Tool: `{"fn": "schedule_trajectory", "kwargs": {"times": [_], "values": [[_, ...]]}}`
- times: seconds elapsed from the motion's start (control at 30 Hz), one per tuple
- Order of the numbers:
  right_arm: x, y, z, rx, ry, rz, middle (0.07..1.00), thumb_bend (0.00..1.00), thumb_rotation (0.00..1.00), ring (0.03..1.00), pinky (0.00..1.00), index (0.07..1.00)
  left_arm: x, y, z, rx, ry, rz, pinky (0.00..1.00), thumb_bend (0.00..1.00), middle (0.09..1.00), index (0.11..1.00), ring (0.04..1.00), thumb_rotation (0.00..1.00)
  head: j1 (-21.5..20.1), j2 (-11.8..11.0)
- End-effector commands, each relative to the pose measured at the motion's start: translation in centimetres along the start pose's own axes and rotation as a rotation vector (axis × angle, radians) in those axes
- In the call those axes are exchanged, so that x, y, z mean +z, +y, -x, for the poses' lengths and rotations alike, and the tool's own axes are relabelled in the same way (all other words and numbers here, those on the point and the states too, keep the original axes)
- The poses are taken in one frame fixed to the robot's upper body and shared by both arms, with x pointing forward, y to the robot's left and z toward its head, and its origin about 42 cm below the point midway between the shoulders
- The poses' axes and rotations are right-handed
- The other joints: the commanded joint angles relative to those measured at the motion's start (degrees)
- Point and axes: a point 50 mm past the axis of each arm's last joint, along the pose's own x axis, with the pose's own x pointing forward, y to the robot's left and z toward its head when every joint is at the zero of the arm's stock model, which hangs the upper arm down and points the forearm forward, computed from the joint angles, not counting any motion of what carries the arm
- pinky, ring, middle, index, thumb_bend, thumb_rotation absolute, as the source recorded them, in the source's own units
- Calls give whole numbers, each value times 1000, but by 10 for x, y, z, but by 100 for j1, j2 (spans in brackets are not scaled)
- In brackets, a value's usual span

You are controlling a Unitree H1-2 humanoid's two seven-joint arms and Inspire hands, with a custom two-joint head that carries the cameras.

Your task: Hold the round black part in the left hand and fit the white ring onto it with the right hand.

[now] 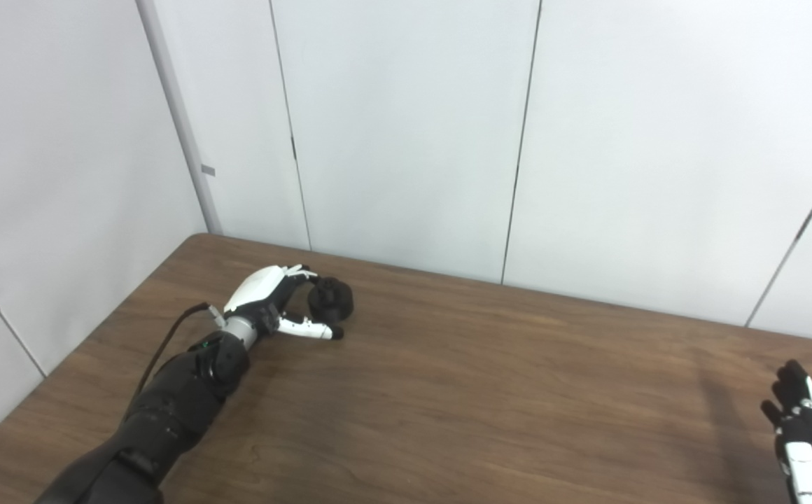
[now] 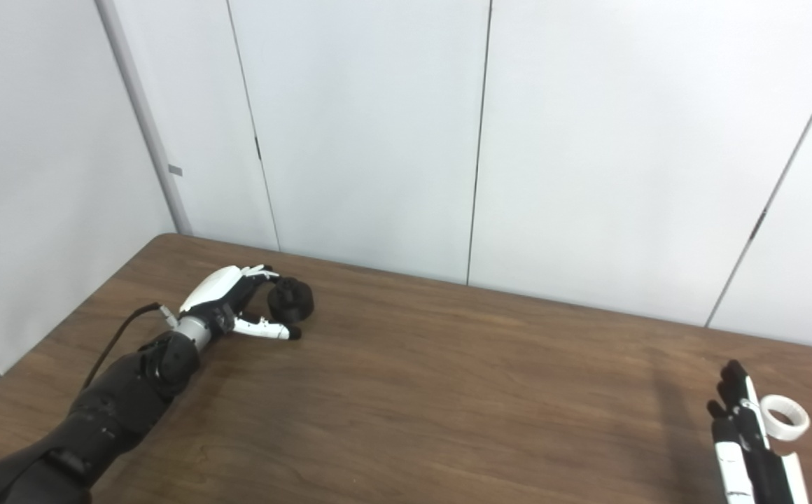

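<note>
The round black part (image 1: 330, 299) rests on the brown table (image 1: 490, 392) near its far left corner. My left hand (image 1: 276, 301) cups it from the left: the fingers curl against its upper left side and the thumb stretches along the table in front of it, not clamped. The white ring (image 2: 785, 416) lies flat on the table at the near right. Just left of it, my right hand (image 2: 745, 430) stands with straight fingers, beside the ring and holding nothing; whether it touches the ring is unclear.
White wall panels (image 1: 406, 126) run close behind the table's far edge and along its left side. A black cable (image 1: 168, 343) loops off my left forearm. Bare tabletop spans the space between the two hands.
</note>
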Motion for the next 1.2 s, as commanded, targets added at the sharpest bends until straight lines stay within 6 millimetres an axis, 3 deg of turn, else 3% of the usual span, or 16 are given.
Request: {"fn": "schedule_trajectory", "kwargs": {"times": [0.0, 0.17, 0.2, 0.23, 0.27, 0.33, 0.5, 0.7, 0.8, 0.93, 1.17], "values": [[-25, 13, 31, -13, 114, -40, 1000, 375, 896, 1000, 963, 1000, 16, 5, -10, -30, -50, -19, 1000, 1000, 962, 803, 1000, 337, 1, 29], [-22, 13, 31, -14, 120, -41, 1000, 380, 890, 1000, 973, 1000, 16, 8, -11, 2, -70, -22, 1000, 957, 938, 741, 991, 292, 19, 122], [-21, 13, 30, -16, 120, -39, 1000, 399, 902, 1000, 968, 1000, 16, 10, -12, 22, -89, -38, 995, 911, 902, 653, 970, 219, 43, 184], [-20, 13, 30, -17, 119, -37, 1000, 410, 908, 1000, 957, 1000, 16, 11, -12, 36, -103, -49, 995, 722, 849, 569, 946, 141, 68, 239], [-18, 13, 29, -20, 119, -38, 1000, 417, 911, 1000, 950, 1000, 16, 14, -12, 51, -117, -59, 995, 606, 817, 518, 931, 92, 110, 305], [-14, 13, 27, -24, 118, -38, 1000, 413, 917, 1000, 959, 1000, 16, 19, -13, 69, -136, -57, 999, 544, 750, 491, 904, 60, 179, 431], [-2, 11, 22, -41, 101, -41, 1000, 388, 919, 1000, 963, 1000, 22, 34, -17, 65, -178, -100, 1000, 523, 717, 481, 891, 49, 402, 756], [10, 7, 12, -59, 49, -98, 1000, 389, 897, 999, 946, 999, 34, 61, -14, 58, -251, -189, 1000, 523, 719, 481, 900, 50, 550, 929], [15, 6, 9, -64, 29, -122, 1000, 406, 868, 1000, 946, 1000, 38, 72, -11, 55, -277, -225, 1000, 524, 721, 480, 901, 51, 538, 916], [21, 5, 6, -66, 8, -121, 1000, 393, 902, 1000, 928, 1000, 37, 78, -4, 47, -295, -260, 1000, 524, 721, 481, 903, 51, 489, 859], [35, 7, 2, -76, -28, -111, 994, 423, 908, 991, 914, 988, 33, 63, 8, 32, -321, -279, 1000, 524, 734, 482, 909, 52, 188, 734]]}}
